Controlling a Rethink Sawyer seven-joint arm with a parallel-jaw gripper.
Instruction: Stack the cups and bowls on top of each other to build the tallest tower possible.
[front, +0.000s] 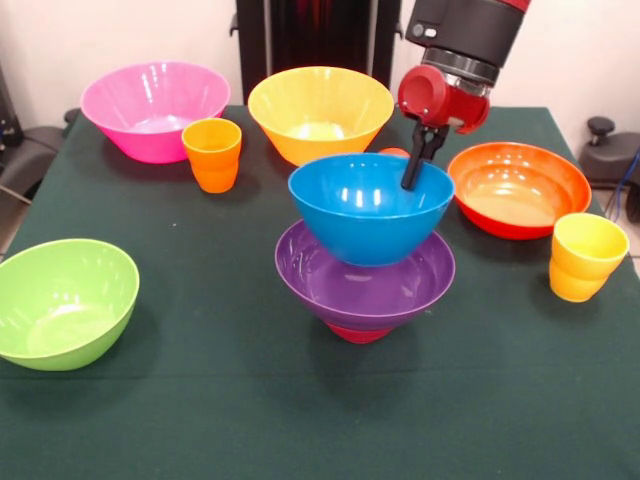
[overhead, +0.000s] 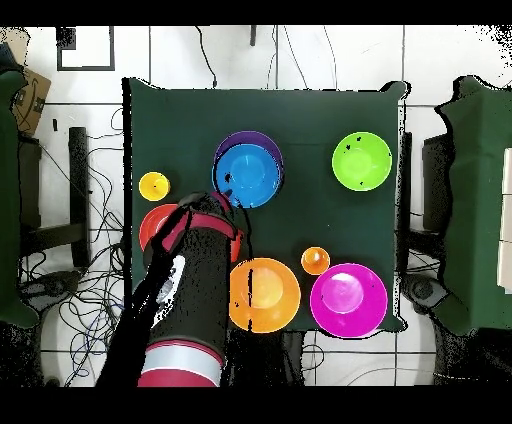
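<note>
A tower stands mid-table: a small magenta-red bowl (front: 357, 333) upside down at the bottom, a wide purple bowl (front: 365, 285) on it, and a blue bowl (front: 360, 210) held above it. My gripper (front: 410, 183) comes down at the blue bowl's far right rim, one finger inside and shut on the rim. In the overhead view the gripper (overhead: 225, 195) sits at the blue bowl's (overhead: 248, 175) lower left edge, over the purple bowl (overhead: 245, 138). A ribbed orange cup (front: 212, 153) and a ribbed yellow cup (front: 585, 257) stand loose. A red-orange cup (front: 393, 152) peeks out behind the blue bowl.
A pink bowl (front: 155, 108) and a yellow bowl (front: 320, 112) stand at the far side. An orange-red bowl (front: 517, 188) is to the right of the tower and a green bowl (front: 62, 300) is at the near left. My arm (overhead: 190, 290) covers part of the orange-red bowl in the overhead view.
</note>
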